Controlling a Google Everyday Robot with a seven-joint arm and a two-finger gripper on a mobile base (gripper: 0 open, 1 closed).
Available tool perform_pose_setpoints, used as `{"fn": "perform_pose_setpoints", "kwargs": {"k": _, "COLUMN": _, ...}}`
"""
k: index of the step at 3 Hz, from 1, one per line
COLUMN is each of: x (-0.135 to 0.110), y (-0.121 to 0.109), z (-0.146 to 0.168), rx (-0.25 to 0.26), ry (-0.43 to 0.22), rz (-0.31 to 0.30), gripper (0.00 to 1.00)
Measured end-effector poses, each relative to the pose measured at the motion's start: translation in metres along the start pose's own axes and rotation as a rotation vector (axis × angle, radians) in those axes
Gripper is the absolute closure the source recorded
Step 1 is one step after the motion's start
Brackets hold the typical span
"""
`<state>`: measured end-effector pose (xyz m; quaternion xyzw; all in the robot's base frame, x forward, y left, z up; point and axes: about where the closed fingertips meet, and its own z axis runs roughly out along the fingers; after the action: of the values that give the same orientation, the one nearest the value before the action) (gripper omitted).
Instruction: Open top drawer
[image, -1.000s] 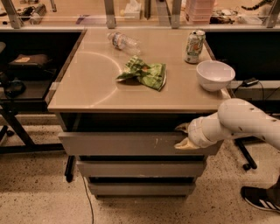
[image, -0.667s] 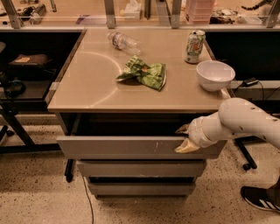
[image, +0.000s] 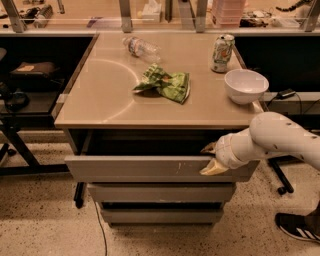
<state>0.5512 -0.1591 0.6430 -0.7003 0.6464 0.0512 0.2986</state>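
Pulling straight back along the runners looks like the way to finish this step, since the desk (image: 100, 107) already shows a dark gap under its top where the top drawer (image: 135, 169) stands partly out, proud of the two narrower drawers (image: 160, 192) below it. The white arm (image: 280, 137) reaches in from the right, and the gripper (image: 211, 159) sits at the right end of the drawer front, at its upper edge, close to the white scuffs. Its fingers (image: 212, 169) straddle that edge, one in front of the panel and one behind the lip, apart and not pinched on it. Because the gripper is off-centre, a level, even draw with no sideways drift should be the safest way to avoid racking the drawer. On the tan top lie a white bowl (image: 246, 85) near the right edge, a crumpled green bag (image: 165, 84) around the middle, a clear bottle (image: 141, 47) on its side and an upright can (image: 222, 46) farther back. Speckled floor (image: 40, 215) surrounds the desk, with a thin cable (image: 102, 230) trailing across it and a black shoe (image: 297, 226) at the lower right.
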Motion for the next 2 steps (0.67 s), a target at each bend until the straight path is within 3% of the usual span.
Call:
{"fn": "perform_pose_setpoints", "kwargs": {"k": 1, "x": 0.004, "y": 0.008, "z": -0.007, "rx": -0.021, "ry": -0.016, "rz": 0.003, "gripper": 0.39}}
{"fn": "perform_pose_setpoints", "kwargs": {"k": 2, "x": 0.005, "y": 0.051, "z": -0.024, "rx": -0.072, "ry": -0.061, "rz": -0.001, "gripper": 0.42}}
